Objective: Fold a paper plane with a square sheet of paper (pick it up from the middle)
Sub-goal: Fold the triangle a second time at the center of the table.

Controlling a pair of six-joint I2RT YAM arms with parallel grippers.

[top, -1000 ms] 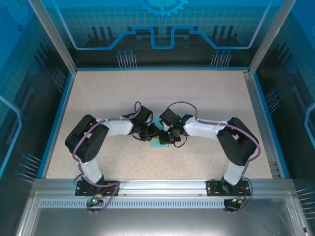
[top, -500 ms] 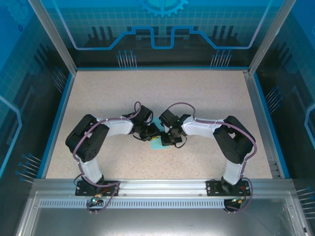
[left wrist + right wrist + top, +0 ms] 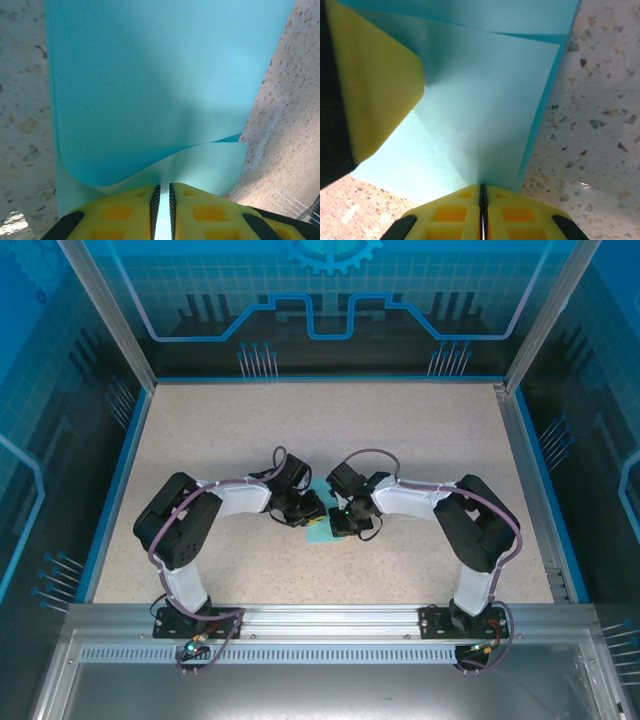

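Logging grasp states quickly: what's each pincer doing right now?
Left pincer: closed on the cyan paper sheet.
Right pincer: closed on the same cyan paper sheet.

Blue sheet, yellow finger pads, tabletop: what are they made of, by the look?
Sheet: thin matte paper; it curls and keeps a crease.
Finger pads: probably moulded rubber or plastic, matte yellow, with recessed pockets.
Tabletop: speckled beige, maybe stone-look laminate; unclear.
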